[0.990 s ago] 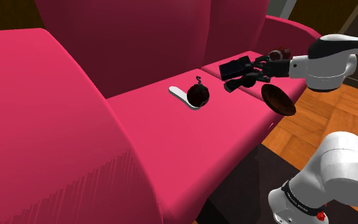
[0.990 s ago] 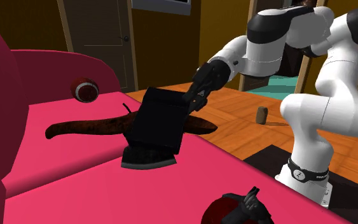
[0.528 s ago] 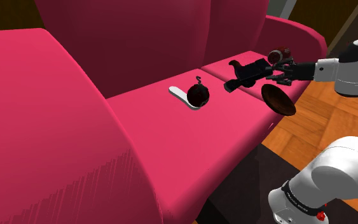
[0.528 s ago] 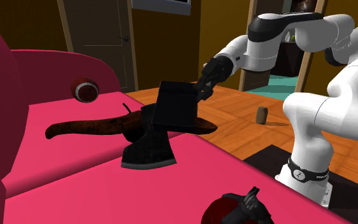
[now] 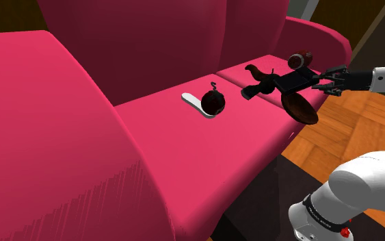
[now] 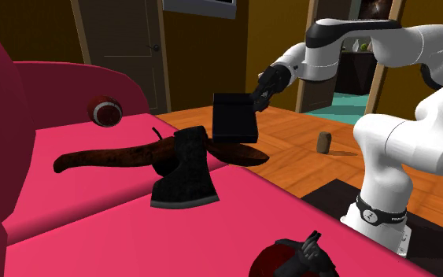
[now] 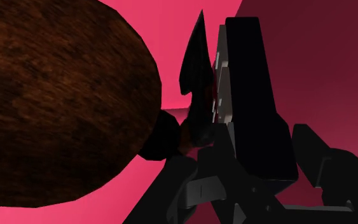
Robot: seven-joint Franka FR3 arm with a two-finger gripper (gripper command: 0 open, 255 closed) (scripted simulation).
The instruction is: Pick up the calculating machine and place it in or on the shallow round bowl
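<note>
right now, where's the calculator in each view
Shoulder view: the calculator is at upper right, held by the tool just above the bowl.
Second exterior view: upper middle, over the bowl's middle.
Wrist view: clasped in the tool, beside the bowl.
Shared landmark: the brown bowl.

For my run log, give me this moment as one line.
phase: transport | gripper: shut on calculator | calculator: airborne, close to brown bowl | brown bowl: on red sofa
</note>
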